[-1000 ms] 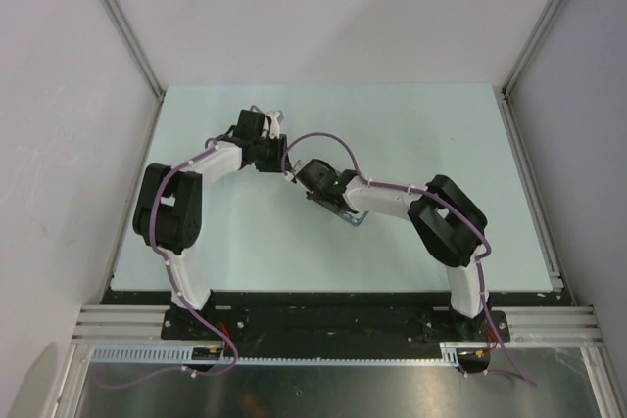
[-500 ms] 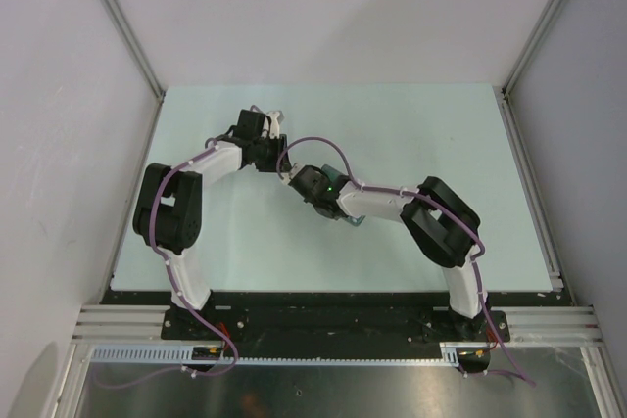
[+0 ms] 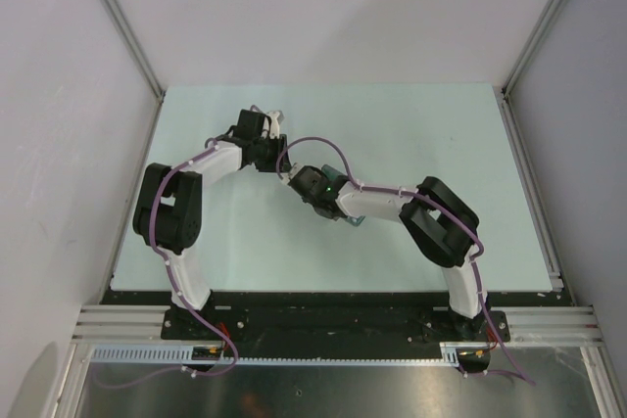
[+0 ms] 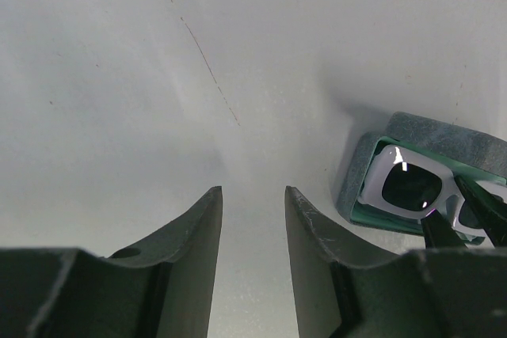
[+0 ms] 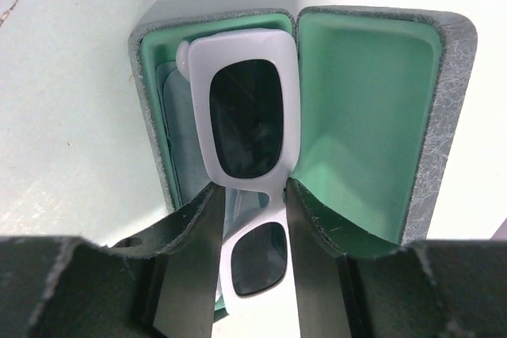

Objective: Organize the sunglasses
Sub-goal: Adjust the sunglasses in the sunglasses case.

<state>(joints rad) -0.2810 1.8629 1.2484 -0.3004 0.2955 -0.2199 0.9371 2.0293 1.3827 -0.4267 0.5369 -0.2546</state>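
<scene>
Your right claw [image 5: 253,187] straddles the white sunglasses [image 5: 245,116], apparently to seat them in the felt case [image 5: 364,100] beneath, though you cannot tell whether it grips; your left claw [image 4: 253,195] hangs half-open, empty.

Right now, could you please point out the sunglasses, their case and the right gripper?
sunglasses [image 5: 245,116]: right wrist view, upper dark lens.
case [image 5: 356,108]: right wrist view, green lid lining.
right gripper [image 5: 252,187]: right wrist view, between its fingertips.

Lab robot cell: aluminium frame posts [image 3: 120,26], blank white walls [image 3: 323,7], bench table [image 3: 411,124]
</scene>
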